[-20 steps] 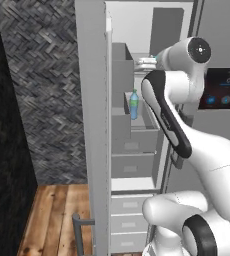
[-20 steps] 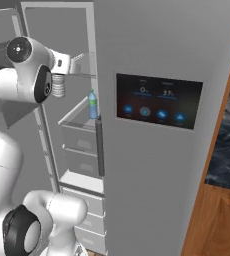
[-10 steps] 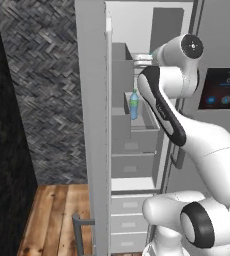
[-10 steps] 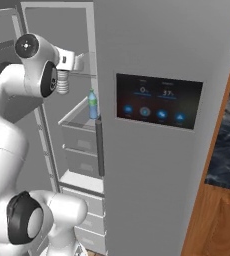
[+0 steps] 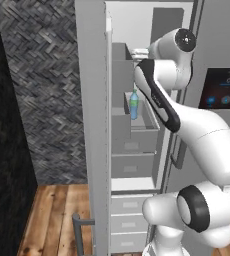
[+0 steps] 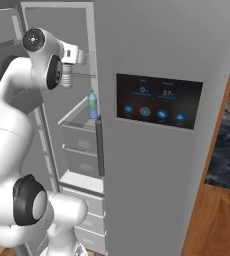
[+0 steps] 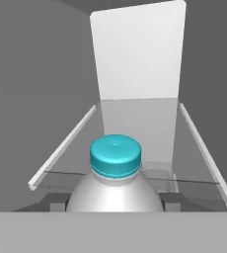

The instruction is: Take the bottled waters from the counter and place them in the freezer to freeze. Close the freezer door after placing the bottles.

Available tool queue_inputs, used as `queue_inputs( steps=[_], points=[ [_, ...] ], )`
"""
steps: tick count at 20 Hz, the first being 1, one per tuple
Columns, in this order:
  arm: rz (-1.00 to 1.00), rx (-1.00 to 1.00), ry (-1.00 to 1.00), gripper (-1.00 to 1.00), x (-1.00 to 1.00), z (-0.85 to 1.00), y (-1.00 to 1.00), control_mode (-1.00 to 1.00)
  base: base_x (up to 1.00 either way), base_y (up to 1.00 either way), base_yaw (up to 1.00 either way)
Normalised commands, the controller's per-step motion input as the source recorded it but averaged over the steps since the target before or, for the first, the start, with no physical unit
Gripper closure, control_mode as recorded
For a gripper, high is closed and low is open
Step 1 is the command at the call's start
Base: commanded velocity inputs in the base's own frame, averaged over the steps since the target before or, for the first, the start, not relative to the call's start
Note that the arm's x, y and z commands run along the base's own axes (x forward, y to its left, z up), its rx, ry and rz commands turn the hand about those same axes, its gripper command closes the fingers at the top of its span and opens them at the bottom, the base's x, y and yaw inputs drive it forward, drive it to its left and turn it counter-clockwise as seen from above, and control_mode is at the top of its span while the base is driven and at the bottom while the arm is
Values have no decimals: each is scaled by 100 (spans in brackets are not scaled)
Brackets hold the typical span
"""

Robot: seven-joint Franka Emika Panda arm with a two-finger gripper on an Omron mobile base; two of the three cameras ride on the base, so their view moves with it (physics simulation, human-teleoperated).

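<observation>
A whitish bottled water (image 7: 114, 190) with a teal-blue cap sits between my gripper's (image 7: 114, 202) two dark fingertips (image 7: 57, 201), which are shut on its body. It hangs just in front of and above a clear glass shelf (image 7: 135, 143) high in the open freezer (image 5: 137, 30). My hand (image 6: 77, 54) reaches in at that upper shelf level. A second, blue-tinted bottled water (image 5: 134, 104) (image 6: 92, 104) stands upright on a glass shelf lower down. The freezer door (image 5: 92, 125) stands open to the left, seen edge-on.
The neighbouring grey door with the dark touchscreen (image 6: 159, 100) is close on the right of the opening. Grey drawers (image 5: 129, 165) fill the freezer's lower half. A herringbone tiled wall (image 5: 47, 90) lies left of the door; the dark marbled counter (image 6: 229, 145) is at far right.
The arm's upper joint has swung a little toward the freezer, and the hand with the bottle has edged slightly up and inward. The blue-tinted bottle has not moved.
</observation>
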Motion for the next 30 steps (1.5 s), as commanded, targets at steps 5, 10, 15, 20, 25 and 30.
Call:
queue_inputs(
  steps=[5, 10, 15, 20, 25, 30],
  points=[
    [0, -5, 0, 100, 42, 23, 0, -100, 0, 0, 0],
    [0, -9, -2, 100, 57, 2, 0, -100, 0, 0, 0],
    [0, -3, -4, 100, 39, 0, 0, -100, 0, 0, 0],
    [0, 0, -9, 100, 22, -1, 0, -100, 0, 0, 0],
    [0, 0, -2, 100, 39, -6, 0, -100, 0, 0, 0],
    [0, 0, 0, 100, 56, -11, 0, -100, 0, 0, 0]
  ],
)
